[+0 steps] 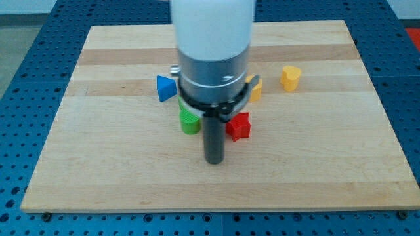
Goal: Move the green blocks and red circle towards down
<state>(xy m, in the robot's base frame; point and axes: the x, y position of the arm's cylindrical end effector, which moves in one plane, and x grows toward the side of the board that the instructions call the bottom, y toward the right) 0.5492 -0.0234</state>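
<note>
Standing over the middle of the wooden table (79, 164), the arm fills the upper centre of the view with its white body and grey collar, and from it the dark rod drops straight down. This tool has no jaws to spread or press together; it is a plain rod, and it holds nothing. My tip (214, 161) rests on bare wood, below and between two blocks: the green block (189, 122) lies just up and to the view's left of it, and the red block (239, 126) just up and to the view's right. The rod's shaft passes between these two; whether it touches either I cannot tell, though the tip itself stands clear of both.

The green block looks round, like a short cylinder, and a further bit of green shows just above it, half hidden by the collar. The red block has a notched outline; its exact shape is hard to make out. A blue triangular block (165, 88) sits to the view's left of the collar. An orange-yellow block (255, 88) peeks out at the collar's right edge, and a yellow block (291, 77) stands well apart toward the view's right.
</note>
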